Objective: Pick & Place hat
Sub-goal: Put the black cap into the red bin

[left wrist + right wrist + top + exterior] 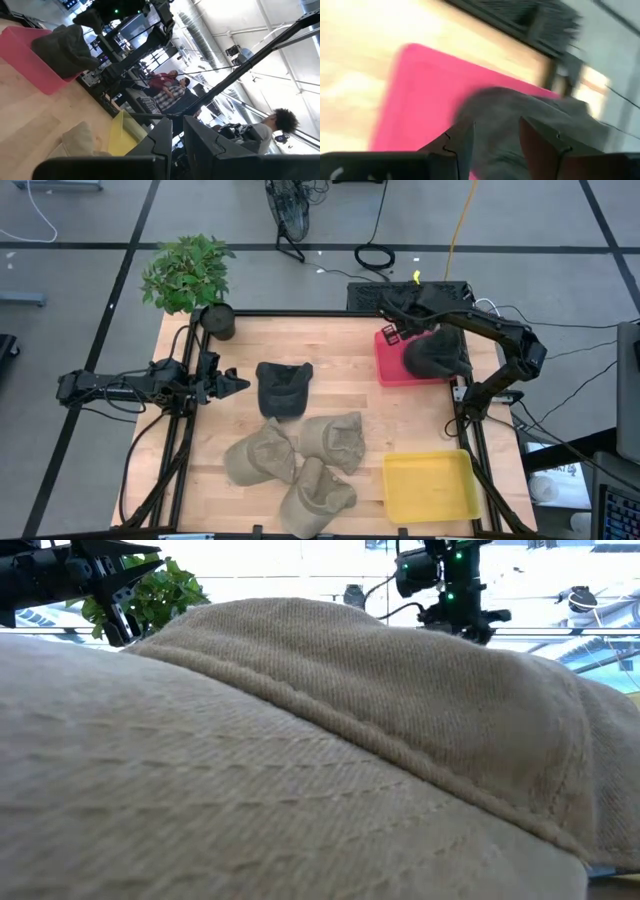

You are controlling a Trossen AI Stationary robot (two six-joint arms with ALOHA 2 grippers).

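Dark hat (283, 388) — brim toward the table's near edge.

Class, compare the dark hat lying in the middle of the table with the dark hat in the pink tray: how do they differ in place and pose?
The middle hat lies flat on the bare wooden table, clear of both claws. The other hat sits bunched in the pink tray, and the right claw hovers at that tray. The left claw stands beside the middle hat, apart from it. Both hats are dark cloth.
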